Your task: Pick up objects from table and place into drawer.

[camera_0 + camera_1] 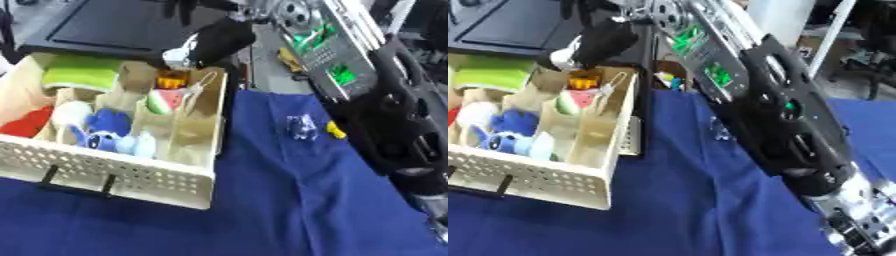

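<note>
A blue cloth [289, 200] covers the table. On its left side sits a cream drawer [131, 175] with small holes in the front wall. Inside are walls that split it into boxes.

The right arm [772, 110] comes in from the lower right and reaches far over to the back of the drawer. The right hand [219, 42] is black and hangs over the back right corner. Its fingers are apart.

Under the hand is a small orange thing [172, 78] at the back of one box. It is well below the fingers, and they do not touch it.

Also in the drawer are a watermelon slice [163, 102], a blue plush toy [105, 132], a green cloth [80, 72] and something red [26, 122].

On the cloth, right of the drawer, lie a small clear thing [301, 126] and a little yellow thing [335, 130].
</note>
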